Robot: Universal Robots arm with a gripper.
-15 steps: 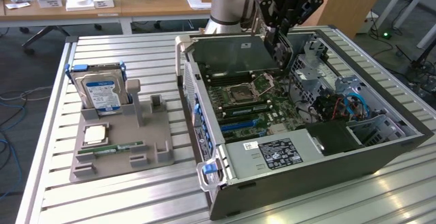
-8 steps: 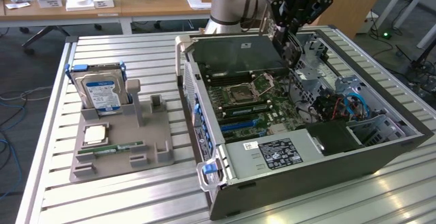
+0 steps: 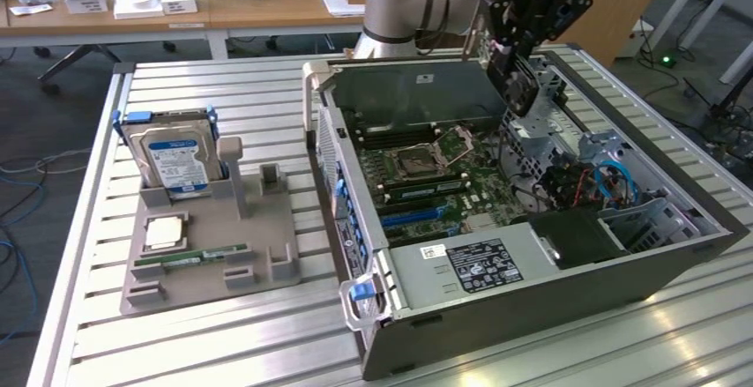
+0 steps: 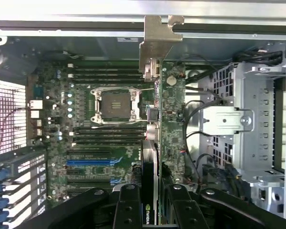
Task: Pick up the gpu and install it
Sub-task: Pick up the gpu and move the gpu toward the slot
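- Gripper (image 4: pixel 152 195) fingers clamped narrow on gpu (image 4: pixel 150 162), card edge-on, silver bracket (image 4: pixel 157 43) at far end.
- gpu hangs above motherboard (image 4: pixel 109 143) inside open case (image 3: pixel 565 290), seemingly unseated.

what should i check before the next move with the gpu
1. Grip: gripper shut on gpu: ok.
2. Case open, board exposed: ok.
3. Blue slot empty: ok.
4. Gpu seated in slot: not ok, it is held apart from the slot.
5. Black cables beside the gpu clear of it: cannot tell.
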